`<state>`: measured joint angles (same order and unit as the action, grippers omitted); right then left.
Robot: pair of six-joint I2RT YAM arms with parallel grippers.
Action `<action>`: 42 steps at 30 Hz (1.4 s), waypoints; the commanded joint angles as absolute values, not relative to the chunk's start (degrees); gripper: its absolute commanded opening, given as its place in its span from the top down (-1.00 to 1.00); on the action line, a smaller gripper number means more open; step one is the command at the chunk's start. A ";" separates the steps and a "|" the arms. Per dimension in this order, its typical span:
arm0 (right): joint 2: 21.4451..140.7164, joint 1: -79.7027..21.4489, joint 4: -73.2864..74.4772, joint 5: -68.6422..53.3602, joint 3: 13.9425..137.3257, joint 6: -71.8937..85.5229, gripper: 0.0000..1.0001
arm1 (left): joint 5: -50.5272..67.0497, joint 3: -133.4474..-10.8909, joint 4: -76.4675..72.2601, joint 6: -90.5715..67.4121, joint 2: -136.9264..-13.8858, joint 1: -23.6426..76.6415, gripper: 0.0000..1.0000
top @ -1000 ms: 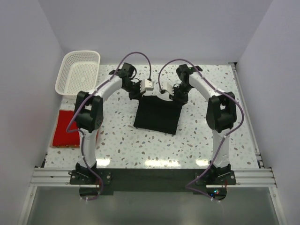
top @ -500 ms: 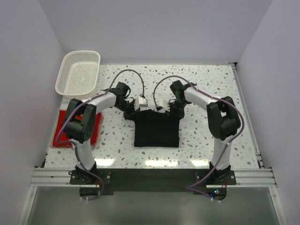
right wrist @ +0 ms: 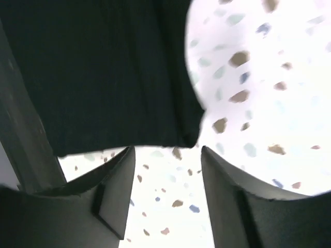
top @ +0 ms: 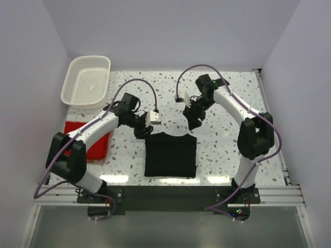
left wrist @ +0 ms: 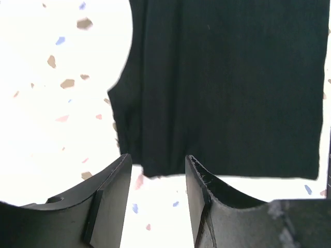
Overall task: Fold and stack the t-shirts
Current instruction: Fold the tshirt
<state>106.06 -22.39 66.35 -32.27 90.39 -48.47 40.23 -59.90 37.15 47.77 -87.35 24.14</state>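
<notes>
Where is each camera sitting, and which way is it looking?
Top external: high behind the bases, facing down at the table, black t-shirt, red t-shirt and basket; left arm and right arm show whole.
Left wrist: on the left arm, facing down at the black t-shirt's edge; the open left gripper shows.
Right wrist: on the right arm, facing down at a shirt corner; the open right gripper shows.
Shared: all see the black t-shirt.

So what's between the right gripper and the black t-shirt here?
Only bare speckled table. The right wrist view shows the open right gripper just off the black t-shirt's edge, holding nothing.
</notes>
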 commanded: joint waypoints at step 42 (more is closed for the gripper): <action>130.34 -27.33 56.69 -44.04 100.63 -25.40 0.62 | 29.28 -63.29 20.84 43.33 -94.75 43.42 1.00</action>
<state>132.81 -27.03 56.38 -44.58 100.90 -23.40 32.47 -64.88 25.54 43.05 -97.62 42.26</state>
